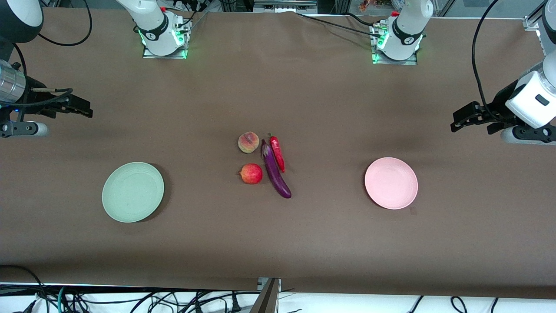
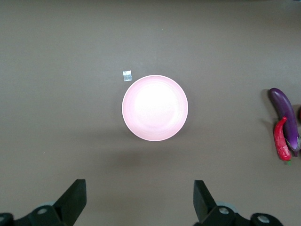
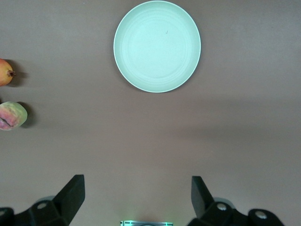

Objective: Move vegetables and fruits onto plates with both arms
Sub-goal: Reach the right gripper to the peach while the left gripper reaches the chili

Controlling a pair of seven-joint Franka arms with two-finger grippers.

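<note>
The brown-covered table [image 1: 304,95] is carrying a mint plate [image 1: 133,191] under the right pincer [image 3: 136,200], a pink plate [image 1: 391,183] under the left pincer [image 2: 140,202], and, well apart from both pincers, a peach [image 1: 248,142], pomegranate [image 1: 251,174], eggplant [image 1: 276,170] and chili [image 1: 277,153].

Glossy purple eggplant [image 1: 276,171], fuzzy matt peach [image 1: 248,142], matt pink plate [image 1: 391,183], brown cloth table [image 1: 304,100]

No legible text, labels, brands or nos. on anything in any view.
</note>
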